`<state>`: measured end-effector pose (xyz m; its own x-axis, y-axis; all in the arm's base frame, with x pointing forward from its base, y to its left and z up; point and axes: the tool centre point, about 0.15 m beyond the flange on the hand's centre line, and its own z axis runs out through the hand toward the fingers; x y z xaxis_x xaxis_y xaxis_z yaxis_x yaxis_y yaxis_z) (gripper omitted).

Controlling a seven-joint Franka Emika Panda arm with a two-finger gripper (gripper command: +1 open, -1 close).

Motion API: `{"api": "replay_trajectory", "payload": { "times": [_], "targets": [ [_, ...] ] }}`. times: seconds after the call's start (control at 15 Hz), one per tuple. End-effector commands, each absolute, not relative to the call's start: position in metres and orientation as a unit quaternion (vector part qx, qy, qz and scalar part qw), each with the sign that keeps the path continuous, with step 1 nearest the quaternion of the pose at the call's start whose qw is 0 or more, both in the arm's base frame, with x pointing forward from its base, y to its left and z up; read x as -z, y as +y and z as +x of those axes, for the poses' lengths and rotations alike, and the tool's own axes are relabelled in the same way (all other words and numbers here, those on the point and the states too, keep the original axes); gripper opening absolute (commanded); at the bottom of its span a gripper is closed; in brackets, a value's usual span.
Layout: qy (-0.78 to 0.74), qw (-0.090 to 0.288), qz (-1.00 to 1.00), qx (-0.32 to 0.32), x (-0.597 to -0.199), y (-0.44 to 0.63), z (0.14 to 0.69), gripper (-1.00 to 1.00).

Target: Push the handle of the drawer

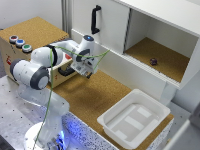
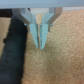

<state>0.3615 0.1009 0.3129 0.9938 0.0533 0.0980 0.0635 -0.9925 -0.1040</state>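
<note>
The pale plywood drawer stands at the exterior view's left on the cork surface. Its black bar handle is on the front and is partly hidden by my hand. My gripper hangs just in front of the handle, fingers pointing down at the cork. In the wrist view the fingers are slightly apart with nothing between them. The handle shows there as a dark bar beside the gripper, a short gap away and not touching.
Round coloured buttons sit on top of the drawer box. A white cabinet with an upright black door handle stands behind. Its open compartment holds a small dark object. A white tray lies on the cork at the exterior view's right.
</note>
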Motion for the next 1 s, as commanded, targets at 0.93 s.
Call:
{"api": "replay_trajectory", "payload": {
  "times": [0.93],
  "targets": [
    [-0.077, 0.056, -0.992, 0.087, -0.321, 0.272, 0.364, -1.0]
  ]
}}
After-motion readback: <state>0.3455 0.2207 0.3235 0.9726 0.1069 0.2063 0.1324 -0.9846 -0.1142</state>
